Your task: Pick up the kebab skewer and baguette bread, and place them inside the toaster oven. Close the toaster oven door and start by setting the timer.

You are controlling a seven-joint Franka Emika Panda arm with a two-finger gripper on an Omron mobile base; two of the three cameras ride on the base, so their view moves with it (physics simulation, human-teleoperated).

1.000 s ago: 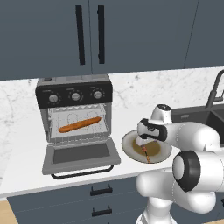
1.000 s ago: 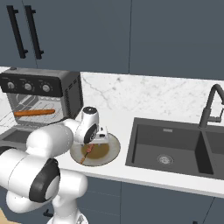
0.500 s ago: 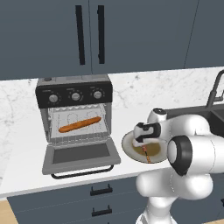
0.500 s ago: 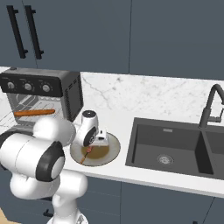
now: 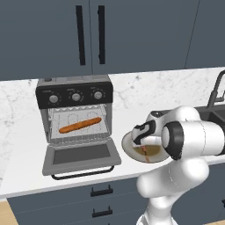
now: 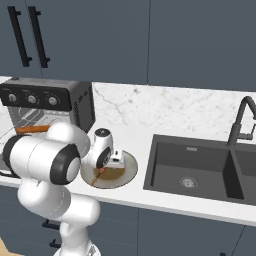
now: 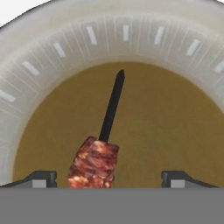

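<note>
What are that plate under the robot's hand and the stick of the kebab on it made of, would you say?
The plate looks like glazed ceramic: a pale, smooth rim with small lighter dashes and a flat brown centre. The stick of the kebab skewer is thin, matte and near black, so dark metal or charred wood; the picture cannot settle which.

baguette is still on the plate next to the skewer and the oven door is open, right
Not quite. The baguette already lies on the rack inside the toaster oven, as the left base view shows. Only the kebab skewer is on the plate, seen in the hand view. The toaster oven door is open.
</note>
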